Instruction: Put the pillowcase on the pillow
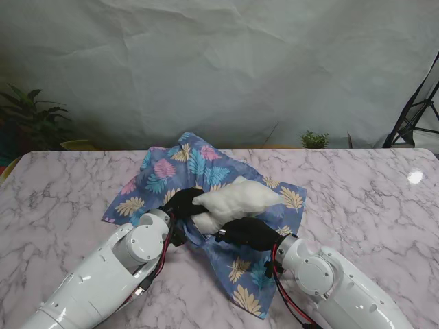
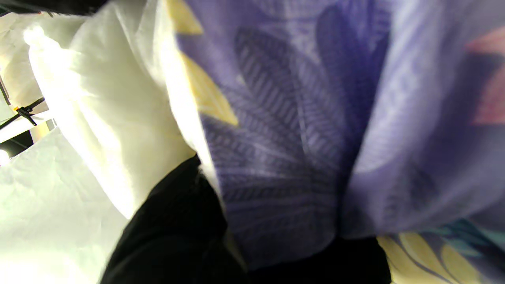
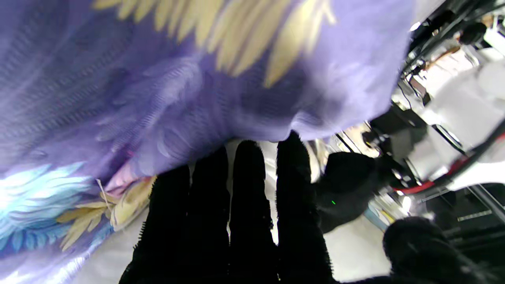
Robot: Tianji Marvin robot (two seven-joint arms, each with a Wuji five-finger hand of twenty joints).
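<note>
The white pillow point(image 1: 236, 200) lies crumpled on the blue leaf-print pillowcase point(image 1: 199, 168), which is spread on the marble table point(image 1: 357, 199). My left hand point(image 1: 182, 203), in a black glove, is closed around the pillow's left end. In the left wrist view its fingers point(image 2: 173, 228) press against white pillow point(image 2: 106, 118) and purple cloth point(image 2: 300, 130) together. My right hand point(image 1: 248, 233) lies under the pillow's near edge on the pillowcase. Its fingers point(image 3: 244, 205) reach out straight beneath a fold of pillowcase point(image 3: 177, 79), thumb apart, holding nothing.
A small potted plant point(image 1: 314, 139) stands at the table's far edge and a larger plant point(image 1: 31, 113) at the far left. A black light stand point(image 1: 415, 113) rises at the far right. A white backdrop point(image 1: 226, 68) hangs behind the table.
</note>
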